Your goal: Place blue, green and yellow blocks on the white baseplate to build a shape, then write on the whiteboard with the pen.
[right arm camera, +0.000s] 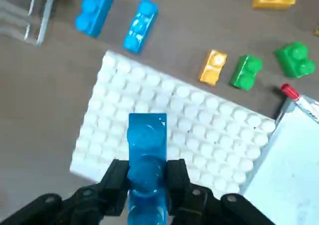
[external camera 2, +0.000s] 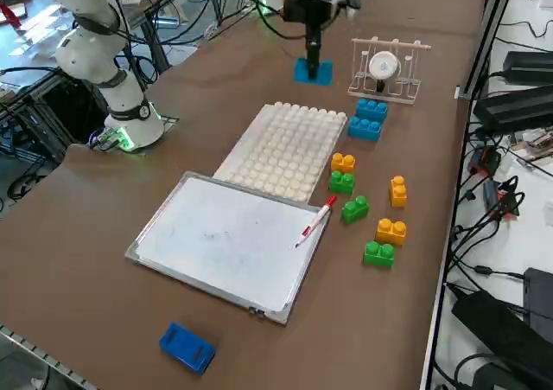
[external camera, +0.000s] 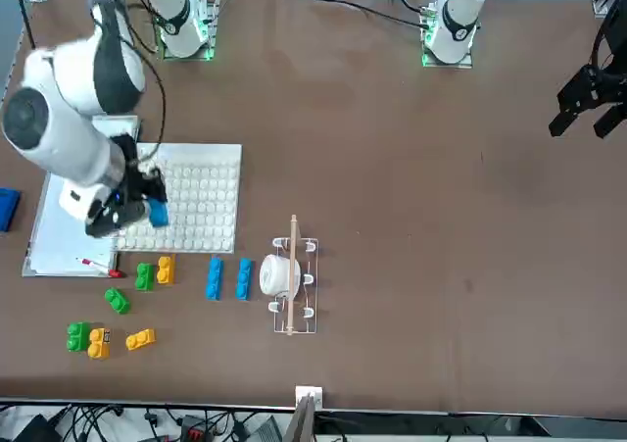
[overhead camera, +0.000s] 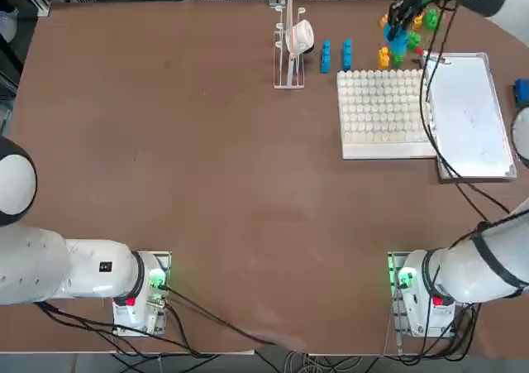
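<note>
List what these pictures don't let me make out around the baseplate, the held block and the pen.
- Underside of the blue block in the right gripper: turned away from the right wrist view.
- Whiteboard's far part: cut off by the edge in the right wrist view.
- Part of the baseplate: behind the held block in the right wrist view.
- Any lettering on the pen: too small in the right side view.

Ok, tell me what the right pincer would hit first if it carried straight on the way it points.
Most likely the studded white baseplate, met first by the blue block held in the right pincer above it, though height and landing spot are unclear.
</note>
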Robot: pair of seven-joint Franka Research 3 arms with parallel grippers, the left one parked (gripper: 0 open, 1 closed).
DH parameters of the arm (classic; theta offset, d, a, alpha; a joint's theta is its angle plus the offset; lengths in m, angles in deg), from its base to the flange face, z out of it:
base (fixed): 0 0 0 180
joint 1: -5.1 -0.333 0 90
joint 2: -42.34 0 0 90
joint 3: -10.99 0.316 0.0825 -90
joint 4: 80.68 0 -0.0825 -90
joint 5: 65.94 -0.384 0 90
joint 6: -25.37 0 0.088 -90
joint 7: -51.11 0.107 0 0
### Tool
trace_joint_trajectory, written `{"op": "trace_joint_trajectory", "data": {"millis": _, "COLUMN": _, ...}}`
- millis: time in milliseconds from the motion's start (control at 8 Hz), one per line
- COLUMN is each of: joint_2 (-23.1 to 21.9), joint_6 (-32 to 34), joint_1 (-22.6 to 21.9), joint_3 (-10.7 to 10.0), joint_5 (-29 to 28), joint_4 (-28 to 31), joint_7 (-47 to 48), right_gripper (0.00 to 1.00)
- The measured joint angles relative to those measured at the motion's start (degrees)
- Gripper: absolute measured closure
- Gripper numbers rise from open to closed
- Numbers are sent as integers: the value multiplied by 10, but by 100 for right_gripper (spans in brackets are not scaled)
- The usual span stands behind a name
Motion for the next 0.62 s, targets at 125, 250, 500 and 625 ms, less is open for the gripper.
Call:
{"op": "trace_joint_trajectory", "data": {"millis": 125, "joint_2": -17, "joint_6": -2, "joint_1": 2, "joint_3": -2, "joint_5": 0, "joint_4": 21, "joint_7": -31, "right_gripper": 59}}
{"op": "trace_joint_trajectory", "data": {"millis": 250, "joint_2": -31, "joint_6": -21, "joint_1": 8, "joint_3": -5, "joint_5": 0, "joint_4": 50, "joint_7": -64, "right_gripper": 59}}
{"op": "trace_joint_trajectory", "data": {"millis": 500, "joint_2": -66, "joint_6": -57, "joint_1": 19, "joint_3": -6, "joint_5": 0, "joint_4": 117, "joint_7": -112, "right_gripper": 59}}
{"op": "trace_joint_trajectory", "data": {"millis": 625, "joint_2": -93, "joint_6": -59, "joint_1": 18, "joint_3": -6, "joint_5": 0, "joint_4": 146, "joint_7": -122, "right_gripper": 59}}
